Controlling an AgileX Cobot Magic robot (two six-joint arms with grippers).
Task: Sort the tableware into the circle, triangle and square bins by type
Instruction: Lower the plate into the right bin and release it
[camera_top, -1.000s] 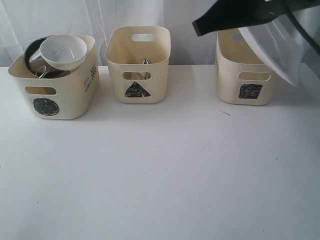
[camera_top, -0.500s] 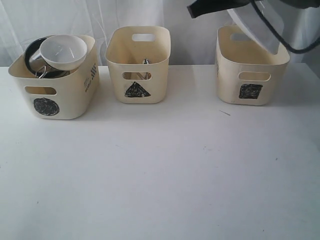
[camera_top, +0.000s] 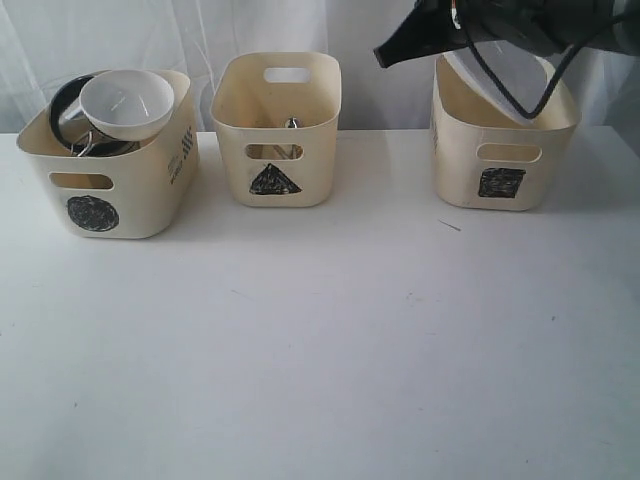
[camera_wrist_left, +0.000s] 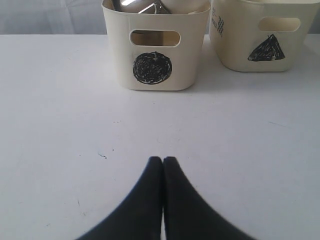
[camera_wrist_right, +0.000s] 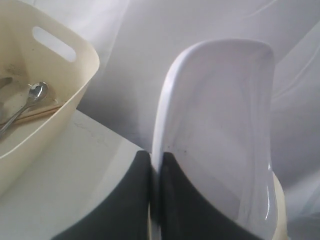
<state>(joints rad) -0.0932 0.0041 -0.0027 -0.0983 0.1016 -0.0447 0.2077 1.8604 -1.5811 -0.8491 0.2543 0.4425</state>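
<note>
My right gripper (camera_wrist_right: 156, 156) is shut on the rim of the large white squarish plate (camera_wrist_right: 220, 125). In the exterior view the plate (camera_top: 505, 80) stands on edge, its lower part inside the square bin (camera_top: 500, 150), under my right arm (camera_top: 440, 30). The circle bin (camera_top: 110, 180) holds a white bowl (camera_top: 127, 100) on top of steel ware (camera_top: 80, 135). In the triangle bin (camera_top: 275, 130) lie a steel spoon (camera_wrist_right: 35, 95) and wooden chopsticks (camera_wrist_right: 37, 113). My left gripper (camera_wrist_left: 163, 161) is shut and empty, high over the table in front of the circle bin (camera_wrist_left: 152, 70).
The three cream bins stand in a row along the back of the white table (camera_top: 320, 340), before a white curtain (camera_top: 380, 60). A black cable (camera_top: 545, 90) loops from my right arm across the plate. The triangle bin (camera_wrist_left: 265, 45) sits close beside the circle bin.
My right gripper has carried the plate leftward and down; it hung tilted above and right of the square bin and now stands partly inside it. The left gripper has not moved.
</note>
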